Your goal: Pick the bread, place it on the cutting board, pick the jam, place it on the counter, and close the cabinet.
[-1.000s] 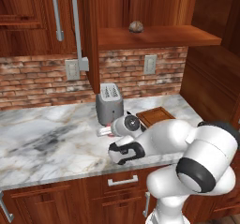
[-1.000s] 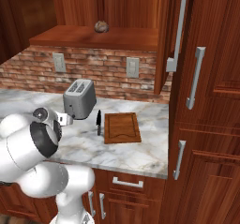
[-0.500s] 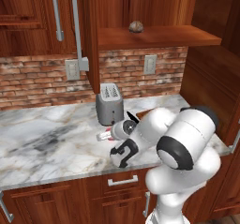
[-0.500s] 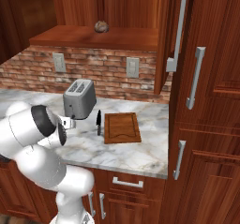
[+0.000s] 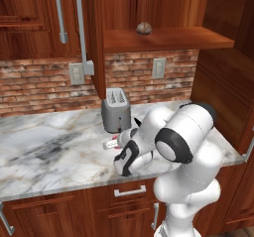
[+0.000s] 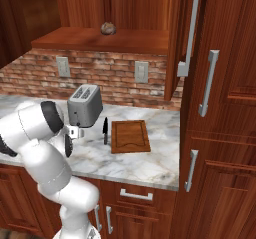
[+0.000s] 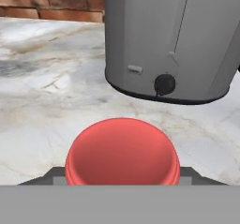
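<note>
One jam (image 7: 122,152) jar, seemingly base-forward.

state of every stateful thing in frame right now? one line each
bread: on the open cabinet shelf, not yet picked.
cutting board: flat on the counter, bare.
jam: between the gripper fingers, in front of the toaster; grip cannot be told.
cabinet: door open.
toaster: upright, slots empty.
knife: lying beside the board's left edge.
</note>
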